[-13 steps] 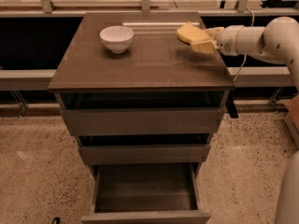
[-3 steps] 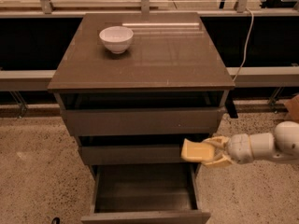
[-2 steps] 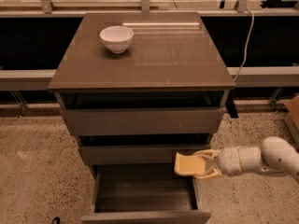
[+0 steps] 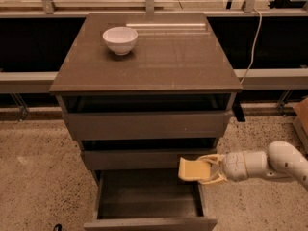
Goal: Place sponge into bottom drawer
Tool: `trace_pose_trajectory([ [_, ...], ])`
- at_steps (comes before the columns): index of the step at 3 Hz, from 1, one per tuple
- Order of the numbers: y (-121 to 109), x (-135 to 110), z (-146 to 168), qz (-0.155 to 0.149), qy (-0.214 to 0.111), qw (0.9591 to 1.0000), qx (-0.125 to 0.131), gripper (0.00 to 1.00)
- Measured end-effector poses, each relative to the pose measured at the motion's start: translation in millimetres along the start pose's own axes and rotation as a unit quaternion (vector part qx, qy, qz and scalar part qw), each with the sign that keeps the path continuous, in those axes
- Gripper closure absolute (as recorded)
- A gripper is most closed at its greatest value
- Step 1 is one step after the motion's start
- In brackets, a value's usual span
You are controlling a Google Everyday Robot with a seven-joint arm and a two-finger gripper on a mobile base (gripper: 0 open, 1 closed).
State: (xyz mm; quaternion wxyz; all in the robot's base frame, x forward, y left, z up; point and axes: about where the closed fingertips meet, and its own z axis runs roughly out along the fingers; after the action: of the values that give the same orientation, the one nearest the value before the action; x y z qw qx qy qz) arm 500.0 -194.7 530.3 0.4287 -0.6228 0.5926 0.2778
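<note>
We see a pale yellow sponge held in the air over the right rear part of the open bottom drawer, just in front of the middle drawer. The gripper reaches in from the right, its jaws pinching the sponge's right end, one from above and one from below.

We judge the sponge to be light and soft. It should give under pressure, so a gentle pinch across its thin faces, as here, suits it. It seems neither slippery nor fragile, and it should fall into the drawer without harm.

The sponge is a small rectangular block with rounded corners, lying roughly flat. The bottom drawer is a deep, dark box with a plain front. A white bowl sits on the worktop above, well apart from the sponge.
</note>
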Motion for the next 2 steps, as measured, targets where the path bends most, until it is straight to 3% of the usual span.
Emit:
trace_pose_trajectory([
  [1, -8, 34, 41, 0.020, -0.013, 0.9997, 0.005, 1.00],
  [2, -2, 106, 103, 0.008, -0.019, 0.9996, -0.017, 1.00],
])
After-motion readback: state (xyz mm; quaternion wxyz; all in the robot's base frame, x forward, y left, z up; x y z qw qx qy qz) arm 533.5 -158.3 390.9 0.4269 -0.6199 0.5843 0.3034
